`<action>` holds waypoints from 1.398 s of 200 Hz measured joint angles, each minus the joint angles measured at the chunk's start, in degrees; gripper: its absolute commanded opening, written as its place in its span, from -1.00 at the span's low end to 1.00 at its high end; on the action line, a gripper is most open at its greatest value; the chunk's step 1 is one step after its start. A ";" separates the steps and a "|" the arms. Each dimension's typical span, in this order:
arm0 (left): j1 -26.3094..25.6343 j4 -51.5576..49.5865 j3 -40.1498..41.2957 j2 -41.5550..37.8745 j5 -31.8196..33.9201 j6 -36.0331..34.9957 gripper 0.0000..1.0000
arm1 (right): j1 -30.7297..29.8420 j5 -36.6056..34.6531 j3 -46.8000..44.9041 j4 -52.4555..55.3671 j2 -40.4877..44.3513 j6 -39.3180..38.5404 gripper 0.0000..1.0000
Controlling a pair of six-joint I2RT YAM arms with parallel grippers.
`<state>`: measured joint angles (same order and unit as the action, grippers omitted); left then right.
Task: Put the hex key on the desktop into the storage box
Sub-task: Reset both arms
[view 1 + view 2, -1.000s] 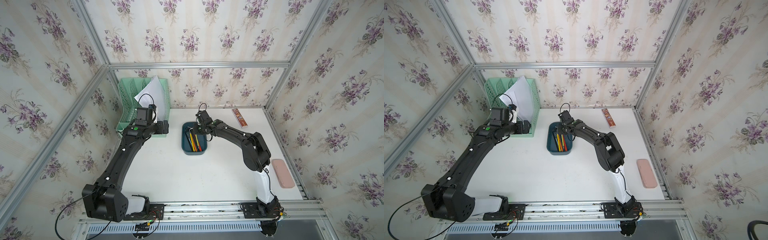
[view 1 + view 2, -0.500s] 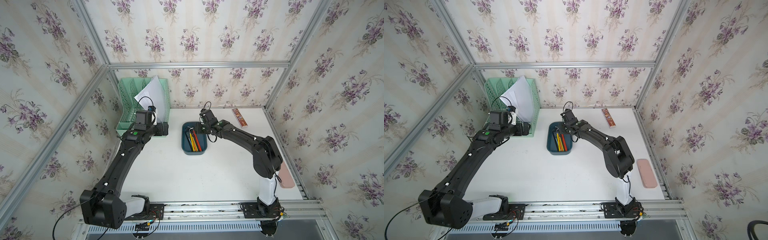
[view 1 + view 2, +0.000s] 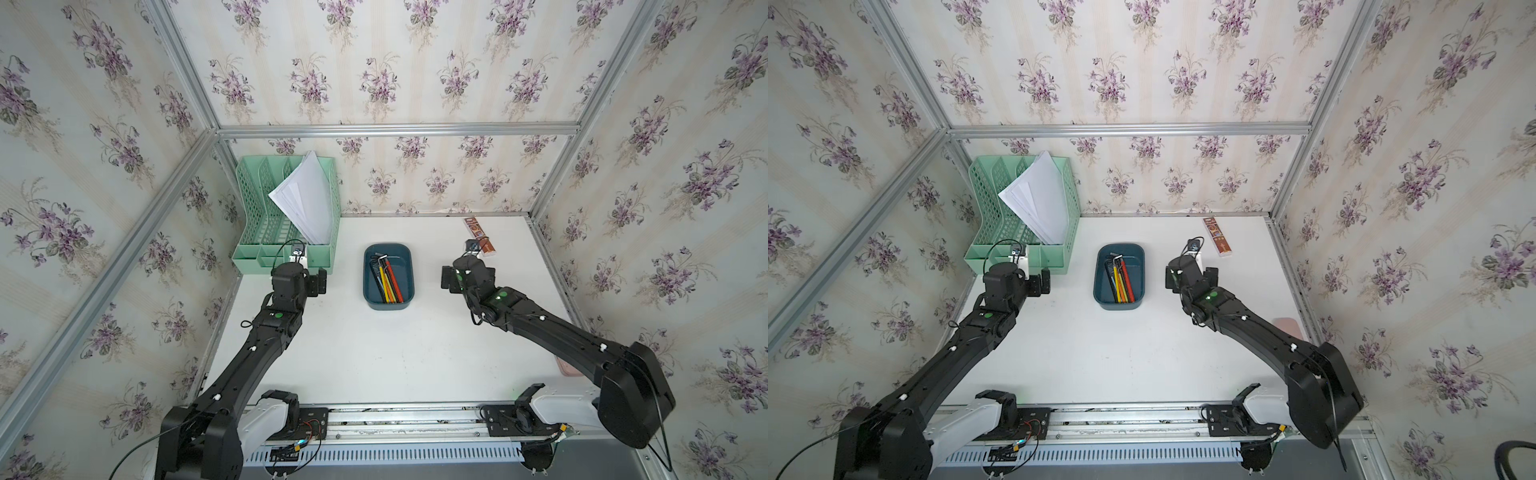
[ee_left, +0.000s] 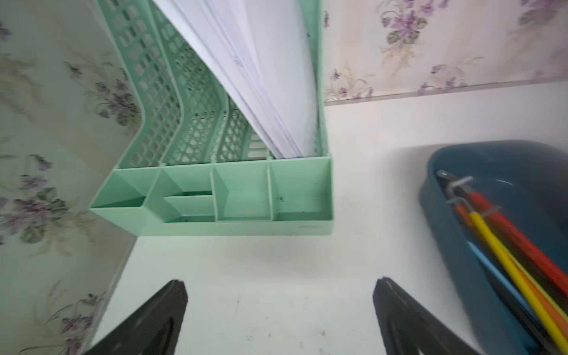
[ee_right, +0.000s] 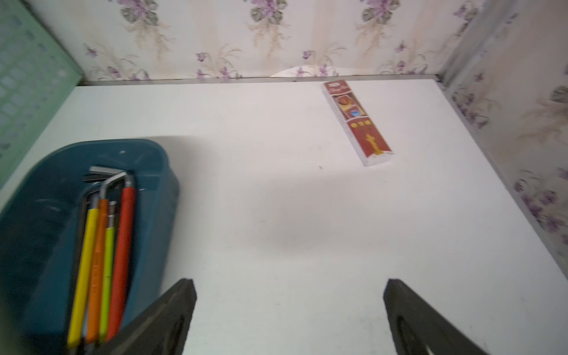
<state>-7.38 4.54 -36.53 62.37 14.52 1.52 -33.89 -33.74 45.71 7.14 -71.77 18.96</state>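
The dark teal storage box [image 3: 409, 266] [image 3: 1141, 270] stands on the white desktop [image 3: 395, 353], at the middle toward the back. Several hex keys [image 3: 386, 279] [image 5: 123, 246] with red, orange, yellow and green sleeves lie side by side inside it. I see no hex key on the bare desktop. My right gripper [image 3: 467, 272] [image 5: 289, 282] hangs open and empty to the right of the box, apart from it. My left gripper [image 3: 297, 274] [image 4: 278, 285] is open and empty to the left of the box, in front of the rack.
A mint-green file rack [image 3: 286, 232] [image 4: 215, 196] holding white paper stands at the back left. A slim red carton [image 3: 480, 237] [image 5: 358, 123] lies at the back right. A pink case [image 3: 1287, 326] lies by the right rail, partly under my right arm.
My right gripper, shut over the storage box a second ago, has opened and drawn back to the right, clear of the box. My left arm has pulled back slightly from the rack.
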 measured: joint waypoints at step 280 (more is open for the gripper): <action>2.80 38.18 12.81 23.74 0.98 -2.21 0.98 | 27.96 11.19 -30.49 -70.58 -14.43 -18.88 0.99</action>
<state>-4.58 42.72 -23.73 86.11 15.51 -0.69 -5.93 -22.55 15.22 -63.44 -86.19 0.08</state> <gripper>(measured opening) 0.992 0.996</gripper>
